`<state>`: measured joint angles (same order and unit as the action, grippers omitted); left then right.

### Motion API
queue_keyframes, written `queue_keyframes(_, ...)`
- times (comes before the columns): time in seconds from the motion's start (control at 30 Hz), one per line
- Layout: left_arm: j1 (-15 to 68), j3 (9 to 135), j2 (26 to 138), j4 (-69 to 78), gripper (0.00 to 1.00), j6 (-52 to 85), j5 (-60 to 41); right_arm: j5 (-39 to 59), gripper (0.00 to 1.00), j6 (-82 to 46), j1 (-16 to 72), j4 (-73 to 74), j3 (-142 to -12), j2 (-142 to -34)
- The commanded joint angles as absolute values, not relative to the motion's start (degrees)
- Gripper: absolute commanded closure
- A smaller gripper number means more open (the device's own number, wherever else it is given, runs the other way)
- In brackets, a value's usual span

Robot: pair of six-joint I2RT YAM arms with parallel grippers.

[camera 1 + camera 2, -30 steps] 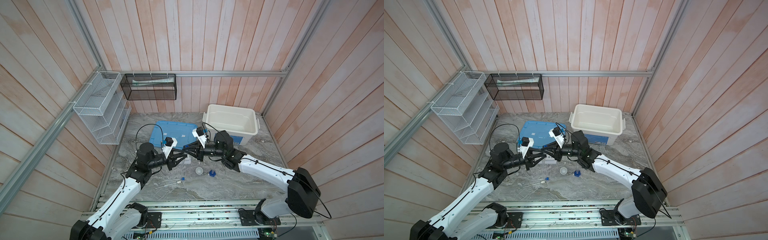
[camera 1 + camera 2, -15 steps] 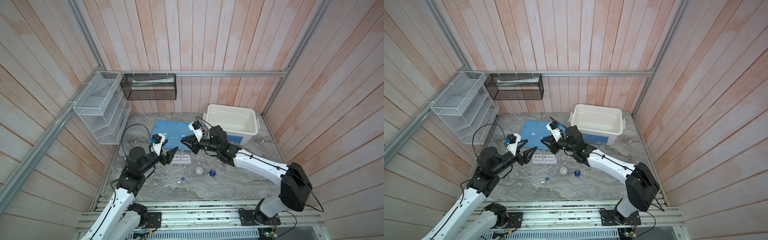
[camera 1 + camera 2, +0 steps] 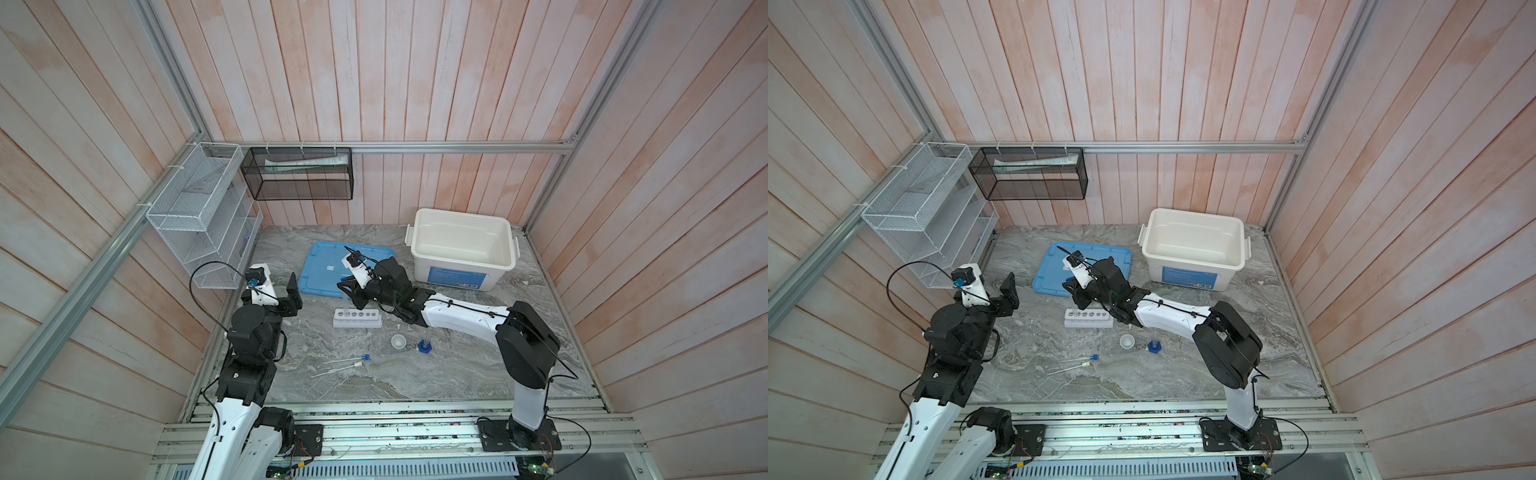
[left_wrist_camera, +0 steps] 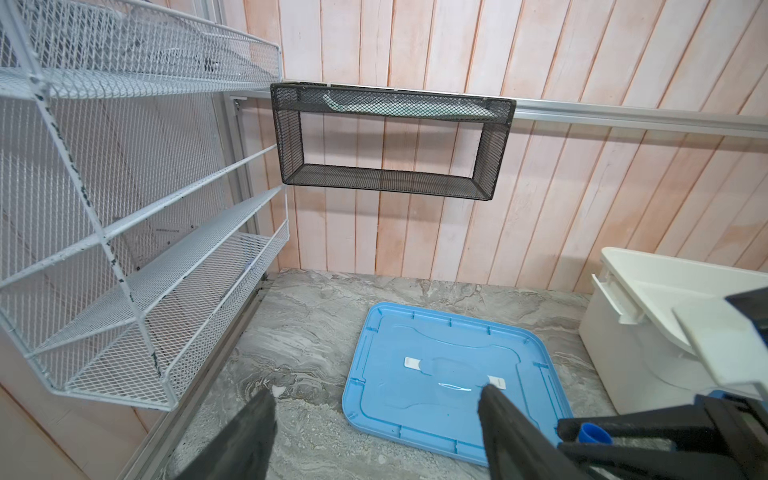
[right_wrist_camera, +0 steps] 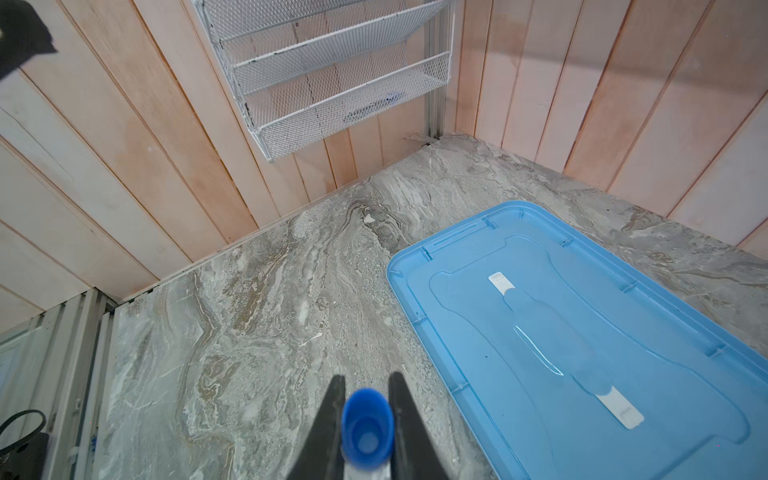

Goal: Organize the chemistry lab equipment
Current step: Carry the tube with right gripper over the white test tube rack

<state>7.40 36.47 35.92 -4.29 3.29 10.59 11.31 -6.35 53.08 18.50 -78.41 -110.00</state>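
My right gripper [image 5: 367, 380] is shut on a blue-capped test tube [image 5: 368, 424], held upright over the left end of the white rack [image 3: 357, 318]. In both top views that gripper [image 3: 347, 291] hangs just above the rack [image 3: 1088, 318]; whether the tube's tip is inside a hole I cannot tell. My left gripper [image 3: 293, 291] stands open and empty to the left, its fingers [image 4: 257, 419] wide apart. Another blue-capped tube [image 3: 351, 359] and a white-capped tube [image 3: 340, 369] lie on the table. A white dish [image 3: 398, 341] and a blue hexagonal-based piece [image 3: 424, 345] sit right of them.
A blue lid [image 3: 328, 270] lies flat behind the rack, with the open white bin [image 3: 453, 278] to its right. A white wire basket [image 3: 199, 220] hangs on the left wall and a black mesh basket [image 3: 299, 174] on the back wall.
My left gripper has opened and drawn back to the left, away from the rack. My right gripper has shifted left with the tube, to the rack's left end.
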Motion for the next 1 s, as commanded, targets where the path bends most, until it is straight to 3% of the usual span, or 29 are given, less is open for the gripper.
queue_keyframes(0.0,7.0,35.6,36.1,-4.6,0.22,4.1,11.6,9.2,0.92,-5.8,53.7,21.8,-81.2,-111.6)
queue_keyframes(0.97,6.9,35.2,35.5,-4.3,0.22,4.1,9.7,5.3,0.93,-3.7,55.7,25.0,-81.9,-117.1)
